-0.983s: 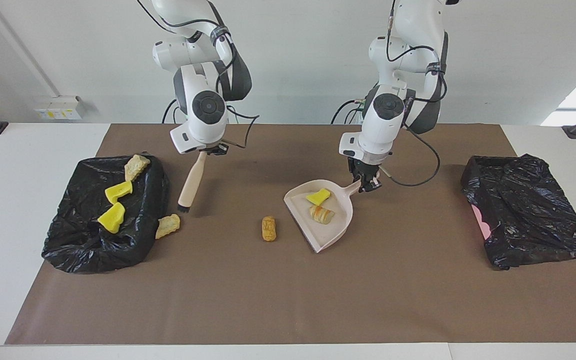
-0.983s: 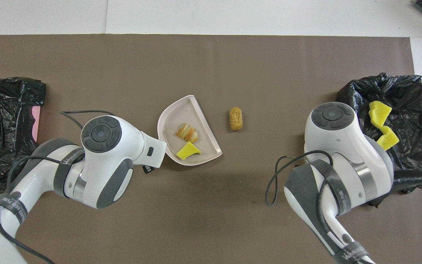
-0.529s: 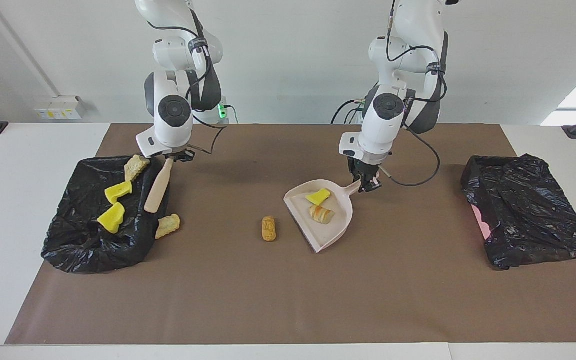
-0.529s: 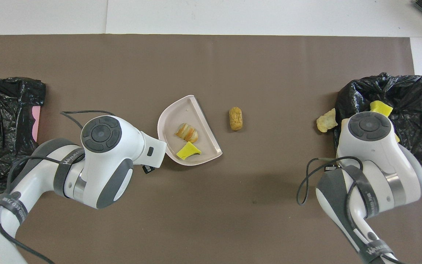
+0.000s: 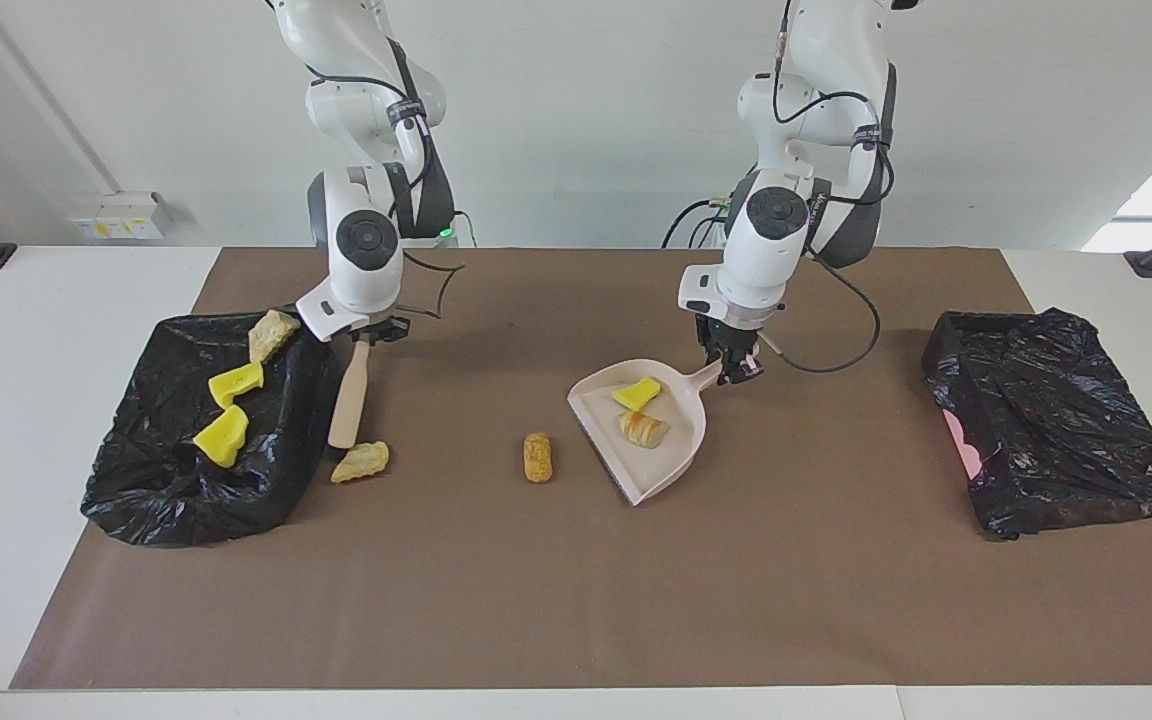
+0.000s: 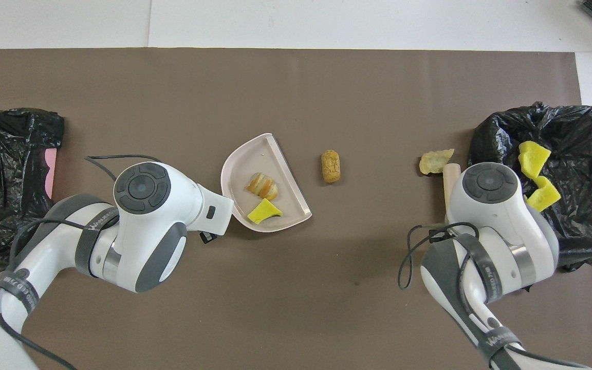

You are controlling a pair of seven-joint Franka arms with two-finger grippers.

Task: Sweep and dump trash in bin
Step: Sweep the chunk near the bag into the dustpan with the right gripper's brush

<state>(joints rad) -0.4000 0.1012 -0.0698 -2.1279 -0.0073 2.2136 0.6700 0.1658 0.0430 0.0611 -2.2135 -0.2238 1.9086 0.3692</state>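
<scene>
Hand (image 5: 734,372) of the left arm is clamped shut on the handle of the pale pink dustpan (image 5: 681,445), which lies flat on the brown mat (image 5: 576,580) near the middle of the worktop (image 5: 36,400). Over at the right arm's end, the right hand (image 5: 368,336) is closed around the top of a wooden-handled brush (image 5: 349,400), hanging tilted with its lower end down beside a flat tan chunk (image 5: 361,462) on the mat.

From largest to smallest: the mat covers most of the worktop; a black-bagged bin (image 5: 151,480) sits at the right arm's end and a second black bag (image 5: 1056,425) at the left arm's end (a strip of pink shows at its edge). On the first bag lie two yellow chunks (image 5: 223,436) and one tan lump (image 5: 272,333). Inside the dustpan rest a yellow wedge (image 5: 636,393) and a striped bread-like piece (image 5: 644,429). Between dustpan and brush, alone on the mat, lies a small orange-brown lump (image 5: 537,457).
</scene>
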